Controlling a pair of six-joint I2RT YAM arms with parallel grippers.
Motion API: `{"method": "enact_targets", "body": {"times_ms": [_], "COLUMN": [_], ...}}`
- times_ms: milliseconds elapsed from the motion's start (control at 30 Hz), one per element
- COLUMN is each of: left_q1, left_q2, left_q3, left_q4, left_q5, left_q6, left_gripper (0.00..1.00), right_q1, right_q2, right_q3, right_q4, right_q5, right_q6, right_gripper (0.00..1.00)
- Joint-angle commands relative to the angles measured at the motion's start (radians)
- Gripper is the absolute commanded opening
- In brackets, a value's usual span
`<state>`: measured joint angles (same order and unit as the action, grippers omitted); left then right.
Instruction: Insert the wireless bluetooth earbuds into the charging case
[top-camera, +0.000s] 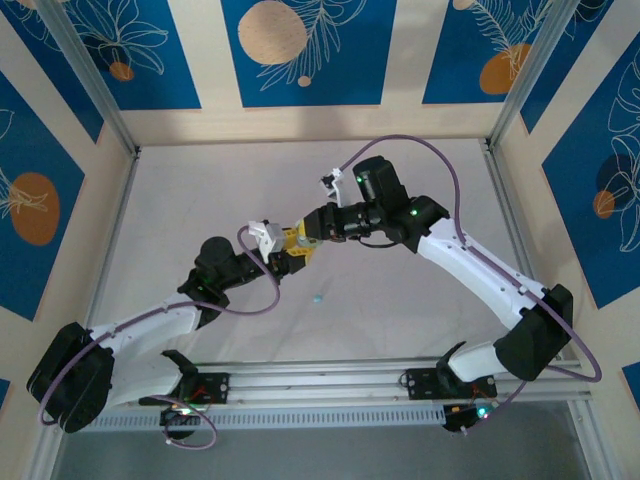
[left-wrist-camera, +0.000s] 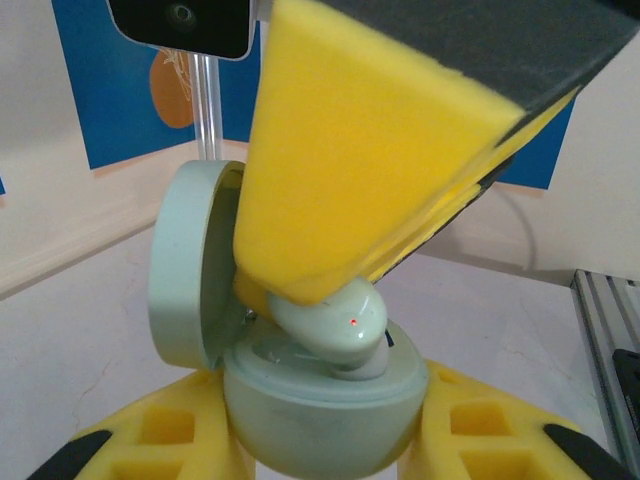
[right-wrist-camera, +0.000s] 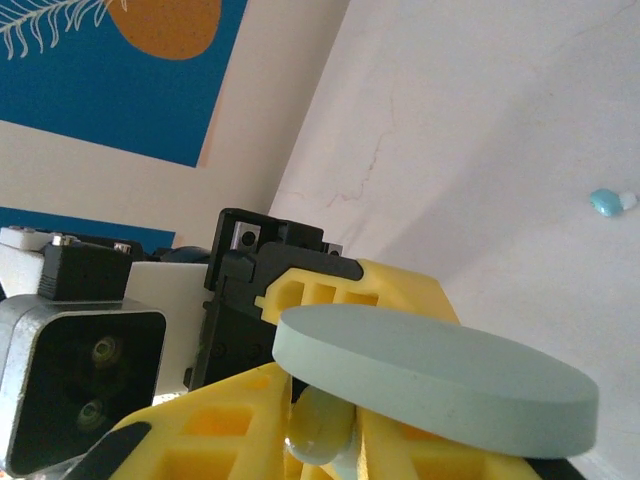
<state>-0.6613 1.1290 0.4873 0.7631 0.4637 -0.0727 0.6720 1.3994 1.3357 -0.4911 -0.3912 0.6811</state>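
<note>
My left gripper is shut on a pale mint charging case, one yellow finger on each side of its round body. The lid stands open to the left. A pale mint earbud with a small red light sits tilted at the case's mouth, partly in a socket. The right gripper's yellow fingers press on it from above. In the right wrist view the earbud is pinched in my right gripper, under the lid. From above, both grippers meet mid-table.
A light blue earbud lies loose on the white table, just in front of the two grippers, and it appears again at the right edge of the right wrist view. Metal frame posts and patterned blue walls enclose the table.
</note>
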Motion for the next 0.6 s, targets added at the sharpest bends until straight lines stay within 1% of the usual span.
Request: {"method": "enact_targets", "body": {"times_ms": [0,333,567], "left_q1": [-0.008,-0.008,-0.008], "left_q2": [-0.015,-0.029,-0.035], "left_q3": [0.033,0.033,0.032], "left_q4": [0.105,0.1,0.088], "left_q5": [0.02,0.016,0.013], "left_q6": [-0.018,-0.02,-0.019], "left_gripper": [0.31,0.31,0.31], "right_q1": [0.011,0.021,0.022], "right_q2": [0.021,0.02,0.015], "right_q3": [0.029,0.06,0.075], "right_q4": [-0.078,-0.138,-0.143], "right_q5": [0.053,0.116,0.118], "right_q6": [-0.051,-0.088,-0.091], "right_gripper": [0.24,0.28,0.31]}}
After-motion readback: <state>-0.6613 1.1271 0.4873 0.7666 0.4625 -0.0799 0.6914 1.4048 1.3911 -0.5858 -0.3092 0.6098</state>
